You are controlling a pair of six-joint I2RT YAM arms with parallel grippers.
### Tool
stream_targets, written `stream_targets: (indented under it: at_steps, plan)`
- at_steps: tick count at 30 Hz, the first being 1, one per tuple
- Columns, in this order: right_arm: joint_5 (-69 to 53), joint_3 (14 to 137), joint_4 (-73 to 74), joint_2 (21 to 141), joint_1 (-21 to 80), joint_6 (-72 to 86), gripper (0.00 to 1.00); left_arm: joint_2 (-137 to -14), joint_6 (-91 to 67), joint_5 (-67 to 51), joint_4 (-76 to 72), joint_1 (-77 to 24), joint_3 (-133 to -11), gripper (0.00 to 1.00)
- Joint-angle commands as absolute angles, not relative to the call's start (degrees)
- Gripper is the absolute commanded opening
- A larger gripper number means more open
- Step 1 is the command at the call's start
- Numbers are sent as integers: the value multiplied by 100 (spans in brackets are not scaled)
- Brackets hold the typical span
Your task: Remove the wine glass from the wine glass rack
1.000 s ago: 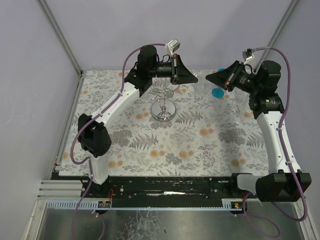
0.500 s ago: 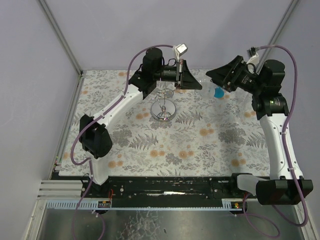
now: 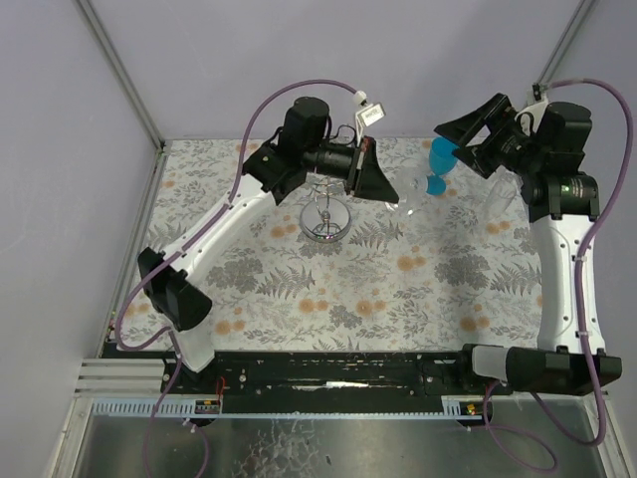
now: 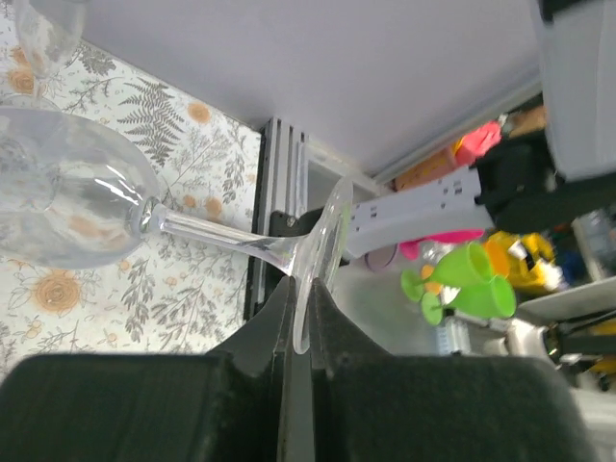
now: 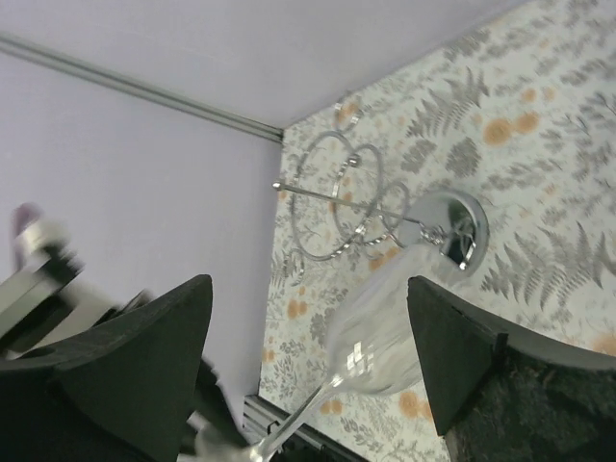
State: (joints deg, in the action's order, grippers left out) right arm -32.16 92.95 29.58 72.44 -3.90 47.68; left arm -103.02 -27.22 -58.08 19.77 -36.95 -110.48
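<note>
No lettering, brand, number or sign is legible in any view. The small white rectangular tag [image 3: 370, 113], upper middle of the overhead view, and the long white plastic bar [image 4: 414, 207], right of centre in the left wrist view, are too blurred to read.

The wine glass [image 4: 87, 197] is clear, glossy glass; the wine glass rack [image 5: 458, 223] is shiny chromed wire. The worktop [image 3: 398, 289] has a matt floral print; the left end effector [image 4: 300, 318], matt black plastic.

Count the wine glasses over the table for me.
3: clear glass held by left gripper; blue glass standing far right; second clear glass standing beyond the held one. Others may be hidden.
</note>
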Motion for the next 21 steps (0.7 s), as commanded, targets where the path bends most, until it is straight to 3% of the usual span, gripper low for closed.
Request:
stream_targets:
  at_steps: [1,4,11,21]
  plan:
    - [-3228,9431,3701,7488,-561,4578,89,-9824,-205,-5444,3210,-4043,-11207,0]
    - [-3414,9534,3896,7596,-646,4478,89,-9613,1259,-4820,3812,-4377,-10964,0]
    - [-3981,9630,4618,7852,-746,3960,93,-9347,3043,-3520,3954,-5027,-10249,0]
    - [-4048,9468,5534,8007,-784,3014,98,-9210,4305,-2319,3463,-5472,-9394,0]
